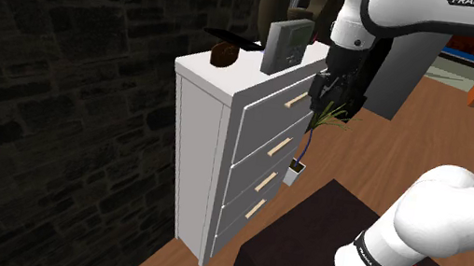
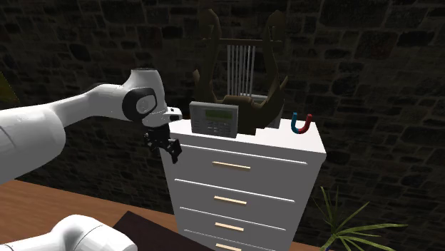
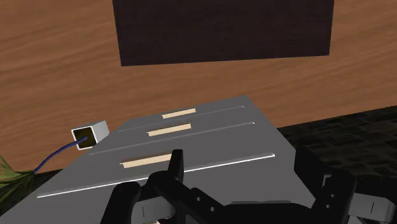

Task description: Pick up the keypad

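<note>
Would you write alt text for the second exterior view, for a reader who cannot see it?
The robot's black hand hangs beside the top corner of a white dresser; a grey keypad stands on top, with a horseshoe magnet farther right.

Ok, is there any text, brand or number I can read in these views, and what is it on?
"FRANKA EMIKA": dark lettering on the white upper arm link, shoulder view.
Black band on the arm's lower joint: white lettering, too small to read.
keypad: a screen and buttons, with no legible characters.
</note>
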`<move>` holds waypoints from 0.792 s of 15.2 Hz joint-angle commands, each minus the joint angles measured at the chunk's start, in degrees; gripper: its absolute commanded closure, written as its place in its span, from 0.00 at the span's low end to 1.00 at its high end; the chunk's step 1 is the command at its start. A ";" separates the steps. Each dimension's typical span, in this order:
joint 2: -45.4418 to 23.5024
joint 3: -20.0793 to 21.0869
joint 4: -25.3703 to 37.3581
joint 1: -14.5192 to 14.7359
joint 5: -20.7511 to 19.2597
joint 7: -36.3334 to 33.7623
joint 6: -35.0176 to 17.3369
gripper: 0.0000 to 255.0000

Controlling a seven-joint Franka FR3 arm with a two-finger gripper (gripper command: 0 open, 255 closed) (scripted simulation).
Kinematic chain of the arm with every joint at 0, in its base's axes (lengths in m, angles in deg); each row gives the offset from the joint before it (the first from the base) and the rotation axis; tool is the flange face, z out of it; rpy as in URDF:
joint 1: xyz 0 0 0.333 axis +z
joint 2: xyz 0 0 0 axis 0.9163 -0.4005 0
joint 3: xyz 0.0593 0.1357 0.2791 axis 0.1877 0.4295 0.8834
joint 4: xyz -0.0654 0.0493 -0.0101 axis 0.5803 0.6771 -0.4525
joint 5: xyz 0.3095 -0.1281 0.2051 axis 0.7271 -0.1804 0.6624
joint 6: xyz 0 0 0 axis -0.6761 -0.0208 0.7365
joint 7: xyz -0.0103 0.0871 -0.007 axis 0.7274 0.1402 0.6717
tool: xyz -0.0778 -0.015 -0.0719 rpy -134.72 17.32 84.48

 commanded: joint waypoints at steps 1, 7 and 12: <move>0.00 0.00 0.00 0.00 0.00 0.00 0.00 0.00; -12.85 4.05 15.59 -3.13 3.03 -14.62 3.47 0.00; -23.67 6.09 30.35 -5.66 3.91 -26.53 7.78 0.00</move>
